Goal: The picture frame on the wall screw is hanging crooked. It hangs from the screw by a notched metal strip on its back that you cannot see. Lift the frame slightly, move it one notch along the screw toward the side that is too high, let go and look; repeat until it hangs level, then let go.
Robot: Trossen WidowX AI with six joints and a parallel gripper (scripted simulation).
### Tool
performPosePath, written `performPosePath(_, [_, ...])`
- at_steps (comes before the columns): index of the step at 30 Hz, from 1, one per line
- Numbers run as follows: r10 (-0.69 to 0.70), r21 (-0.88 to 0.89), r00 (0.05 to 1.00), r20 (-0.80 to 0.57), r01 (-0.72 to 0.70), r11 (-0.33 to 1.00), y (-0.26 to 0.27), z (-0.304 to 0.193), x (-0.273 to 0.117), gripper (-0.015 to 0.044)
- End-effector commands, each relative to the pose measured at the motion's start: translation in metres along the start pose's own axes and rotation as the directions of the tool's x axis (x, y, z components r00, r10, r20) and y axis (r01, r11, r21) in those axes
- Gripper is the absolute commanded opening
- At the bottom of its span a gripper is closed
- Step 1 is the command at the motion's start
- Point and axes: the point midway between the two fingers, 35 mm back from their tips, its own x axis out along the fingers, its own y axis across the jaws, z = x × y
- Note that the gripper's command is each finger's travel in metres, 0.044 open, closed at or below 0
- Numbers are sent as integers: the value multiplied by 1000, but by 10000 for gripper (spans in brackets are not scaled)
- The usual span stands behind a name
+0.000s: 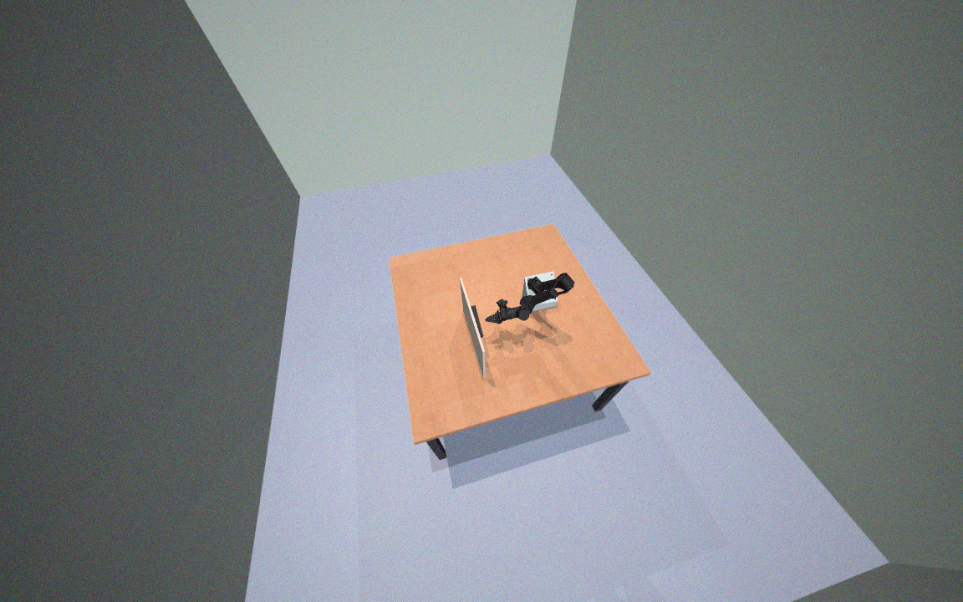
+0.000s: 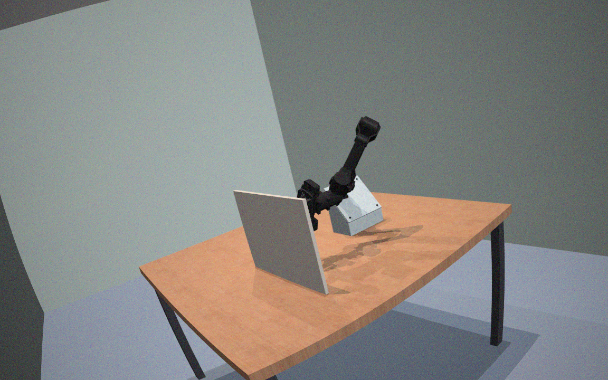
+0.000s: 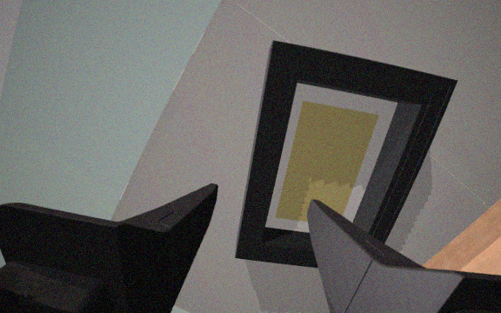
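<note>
The picture frame (image 1: 476,320) (image 3: 342,63) is black with a white mat and a yellow picture. It hangs on the front of the upright grey panel (image 1: 481,363) (image 2: 277,236) (image 3: 198,130). In the wrist view it is tilted against the panel's edge: its end toward the top of that view lies nearer this edge. My gripper (image 1: 488,319) (image 3: 263,199) is open and empty, close in front of the frame. In the wrist view the right fingertip overlaps the picture's lower part. Contact cannot be made out. The screw and strip are hidden. The panel hides the frame and fingers in the exterior view.
The panel stands on the wooden table (image 1: 530,389) (image 2: 192,283) (image 3: 494,243). The pale grey arm base (image 1: 545,305) (image 2: 365,221) stands on the table on the frame's side of the panel. The black arm reaches from it toward the panel.
</note>
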Motion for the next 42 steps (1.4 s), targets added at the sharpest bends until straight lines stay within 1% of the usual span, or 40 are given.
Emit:
performPosePath(1, [3,7,1000,-9,-3,1000,1,-1,7,260])
performPosePath(16, [3,7,1000,-9,-3,1000,1,-2,10,260])
performPosePath(42, [5,7,1000,-10,-5,1000,1,-2,47,260])
